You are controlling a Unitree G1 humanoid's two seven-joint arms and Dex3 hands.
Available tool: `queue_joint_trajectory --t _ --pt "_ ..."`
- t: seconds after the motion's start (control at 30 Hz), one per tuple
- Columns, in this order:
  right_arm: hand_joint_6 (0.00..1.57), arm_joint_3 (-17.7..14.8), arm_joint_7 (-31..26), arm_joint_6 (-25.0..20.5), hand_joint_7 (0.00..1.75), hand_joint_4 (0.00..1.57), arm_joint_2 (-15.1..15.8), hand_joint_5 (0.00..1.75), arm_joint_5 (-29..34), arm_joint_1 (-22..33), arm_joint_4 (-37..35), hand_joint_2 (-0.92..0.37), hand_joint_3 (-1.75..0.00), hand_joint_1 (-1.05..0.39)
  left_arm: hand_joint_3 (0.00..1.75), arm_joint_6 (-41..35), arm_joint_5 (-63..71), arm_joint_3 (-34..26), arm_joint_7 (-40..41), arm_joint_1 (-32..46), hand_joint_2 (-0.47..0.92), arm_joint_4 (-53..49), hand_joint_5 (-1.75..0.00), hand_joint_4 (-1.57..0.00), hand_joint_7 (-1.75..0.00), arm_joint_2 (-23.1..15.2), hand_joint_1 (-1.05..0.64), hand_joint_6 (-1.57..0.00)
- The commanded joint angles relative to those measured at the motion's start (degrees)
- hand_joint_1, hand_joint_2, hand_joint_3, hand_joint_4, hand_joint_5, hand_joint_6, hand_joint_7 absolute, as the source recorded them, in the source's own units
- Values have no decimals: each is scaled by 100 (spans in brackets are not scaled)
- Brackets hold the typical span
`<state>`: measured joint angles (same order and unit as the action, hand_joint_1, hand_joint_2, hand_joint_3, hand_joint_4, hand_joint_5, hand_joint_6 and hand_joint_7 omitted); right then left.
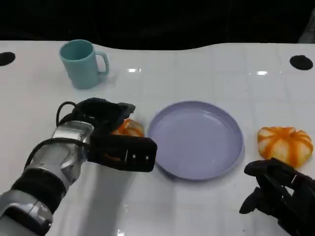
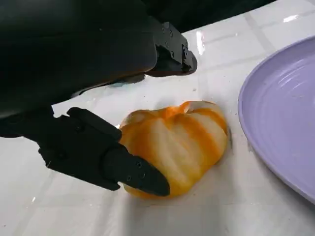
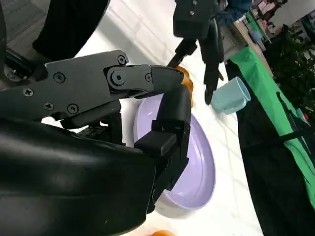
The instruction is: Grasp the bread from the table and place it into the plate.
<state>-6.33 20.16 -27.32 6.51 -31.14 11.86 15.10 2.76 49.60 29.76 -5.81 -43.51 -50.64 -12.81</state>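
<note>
At the far left of the white tiled worktop [image 1: 197,64] stands a pale teal cup with a handle [image 1: 81,63], upright and well apart from everything else. Nearer the robot, the left hand [image 1: 110,135] reaches in on its silver forearm [image 1: 59,162]. It is placed around a round bread roll with orange and white stripes [image 1: 129,129], which lies on the worktop just beside the left edge of the plate. In the left wrist view the roll [image 2: 174,145] sits between the black fingers [image 2: 133,174]: one finger lies against its near side, touching it, and another part of the hand hangs above its far side with a small gap. The fingers are set wide about the roll. The roll rests flat on the worktop, and I cannot tell if the hand has a real hold on it.

In the middle sits a round, shallow, light purple plate [image 1: 231,152] with nothing in it. Its rim [image 2: 246,123] is near the roll but not touching it.

To the right of the plate lies a second striped orange and white bread roll [image 1: 285,143], a little apart from the plate's rim. Just below it, at the lower right, is the right hand [image 1: 280,189]. Its black fingers are spread apart and hold nothing, and they sit close to that second roll without touching it. In the right wrist view the fingers [image 3: 170,123] stand parted over the purple plate [image 3: 202,162], with the teal cup [image 3: 234,96] far behind.
</note>
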Motion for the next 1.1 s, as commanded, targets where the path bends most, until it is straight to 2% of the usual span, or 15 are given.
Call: queue_joint_trajectory --t 0.03,0.37,0.8,0.83,0.87,0.9,0.93,0.97,1.03,1.07,1.1 --pt "52 -83 -1 26 115 59 91 147 -7 40 94 -92 -29 -45 2 143 -82 165 259 -275 78 -650 -9 -17 -1 99 -57 -23" --pt "51 -87 -62 22 116 59 71 146 3 98 178 -92 -27 -46 0 213 -351 356 163 -641 81 -1686 -7 -24 -2 427 -54 -29" --pt "52 -91 -64 19 115 60 69 145 -1 100 178 -92 -26 -47 0 268 -492 468 222 -707 81 -1831 -4 -27 0 441 -54 -30" --pt "52 -92 -84 10 115 60 67 145 2 110 206 -92 -26 -47 0 300 -521 394 808 -636 81 -1905 -3 -27 0 477 -54 -30" --pt "52 -92 -99 3 115 60 66 145 4 117 227 -92 -28 -46 7 328 -543 341 1259 -586 86 -1971 -69 -62 -44 507 -42 -61" --pt "52 -91 -110 -1 115 60 66 145 4 123 242 -92 -29 -46 11 355 -564 313 1584 -559 90 -2036 -132 -72 -94 530 -35 -69" --pt "52 -91 -117 -4 116 60 66 145 4 126 250 -92 -29 -46 12 377 -579 307 1776 -553 91 -2094 -153 -76 -111 548 -32 -72" --pt "52 -90 -119 -4 116 60 67 145 3 126 251 -92 -29 -46 13 394 -590 321 1827 -565 91 -2138 -163 -78 -120 557 -31 -73" --pt "52 -88 -123 -4 116 60 69 145 0 127 253 -92 -29 -46 14 420 -606 344 1902 -585 92 -2205 -172 -79 -128 570 -30 -74" --pt "52 -92 -92 26 116 60 79 145 5 105 204 -92 -29 -46 14 556 -817 131 2075 -567 92 -2160 -173 -79 -129 532 -29 -74" --pt "52 -96 -69 48 116 60 86 145 8 89 167 -92 -30 -46 22 663 -975 -31 2204 -555 92 -2130 -174 -80 -152 503 -27 -64"
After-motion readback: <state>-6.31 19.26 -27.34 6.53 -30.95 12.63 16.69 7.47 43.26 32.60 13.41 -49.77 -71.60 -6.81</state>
